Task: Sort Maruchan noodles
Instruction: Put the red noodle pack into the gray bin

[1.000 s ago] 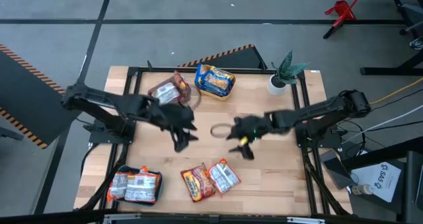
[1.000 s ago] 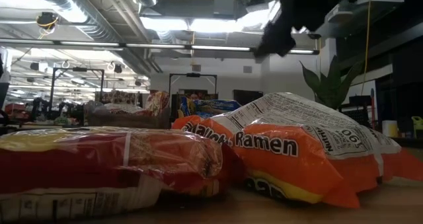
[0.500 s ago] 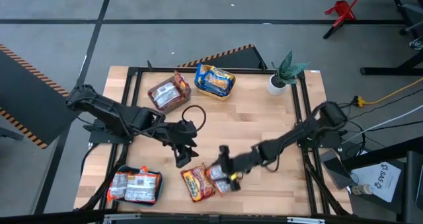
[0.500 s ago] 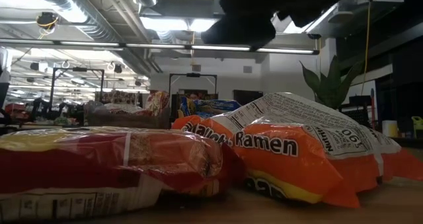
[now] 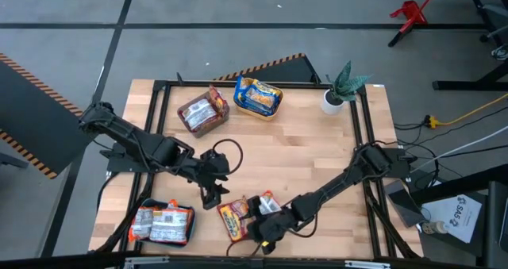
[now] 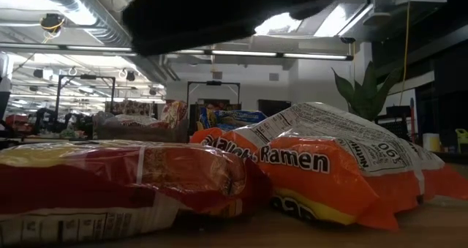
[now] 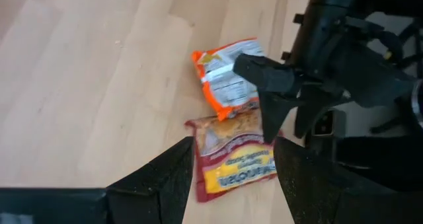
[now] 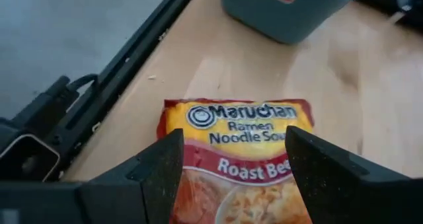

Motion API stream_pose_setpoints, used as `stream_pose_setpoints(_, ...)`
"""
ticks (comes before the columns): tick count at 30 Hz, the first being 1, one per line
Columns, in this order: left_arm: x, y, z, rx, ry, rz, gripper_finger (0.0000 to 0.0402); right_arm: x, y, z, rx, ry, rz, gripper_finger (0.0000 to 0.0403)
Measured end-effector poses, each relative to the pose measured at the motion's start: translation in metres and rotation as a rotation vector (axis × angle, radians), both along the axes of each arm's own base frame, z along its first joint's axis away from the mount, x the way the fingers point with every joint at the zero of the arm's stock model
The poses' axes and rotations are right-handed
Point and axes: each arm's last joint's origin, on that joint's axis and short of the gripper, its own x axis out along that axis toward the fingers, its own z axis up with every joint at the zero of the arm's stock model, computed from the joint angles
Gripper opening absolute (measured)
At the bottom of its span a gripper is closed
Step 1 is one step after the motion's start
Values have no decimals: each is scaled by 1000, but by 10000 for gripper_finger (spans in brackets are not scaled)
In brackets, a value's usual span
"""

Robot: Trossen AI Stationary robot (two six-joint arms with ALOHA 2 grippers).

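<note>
Two Maruchan noodles packets lie flat on the table by its near edge: a red Roast Beef one (image 5: 232, 220) (image 8: 238, 135) and an orange-and-white one (image 5: 268, 207) (image 7: 223, 78). My right gripper (image 5: 252, 228) (image 8: 232, 135) hovers open over the red packet, a finger on either side of it; the low view shows it well above the packets (image 6: 219, 14). My left gripper (image 5: 213, 194) (image 7: 231, 148) is open above bare wood just left of the two packets. More packets fill three bins.
A grey bin (image 5: 163, 223) (image 8: 284, 16) of packets stands at the near left. At the far side stand a bin of red packets (image 5: 202, 112) and a yellow bin (image 5: 258, 97) of blue-yellow ones. A potted plant (image 5: 341, 90) is at the far right. Black frame rails (image 5: 367, 142) border the table.
My right gripper has swung from the table's middle toward the near edge and down, rolling as it went, and now hangs over the red packet. My left gripper has drifted toward the near edge and slightly down. Both stay open; the packets have not moved.
</note>
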Motion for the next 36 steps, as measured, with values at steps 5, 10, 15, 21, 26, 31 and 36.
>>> stream_pose_setpoints(5,-5,1,-4,36,50,3,202,5,-4,-15,6,55,25,250)
stream_pose_setpoints(10,-5,1,-4,52,54,7,202,6,-6,-38,-35,113,20,250)
stream_pose_setpoints(15,-5,2,-4,59,50,14,202,3,-18,-41,-187,128,-125,250)
stream_pose_setpoints(21,-4,4,-3,107,26,53,202,8,-55,-37,-253,235,-238,250)
stream_pose_setpoints(26,-3,8,-3,159,2,106,202,11,-94,-38,-273,358,-355,250)
stream_pose_setpoints(31,2,22,-10,158,26,152,202,9,-119,-31,-196,470,-387,250)
stream_pose_setpoints(36,7,41,-19,177,53,196,202,-2,-124,9,-119,456,-390,250)
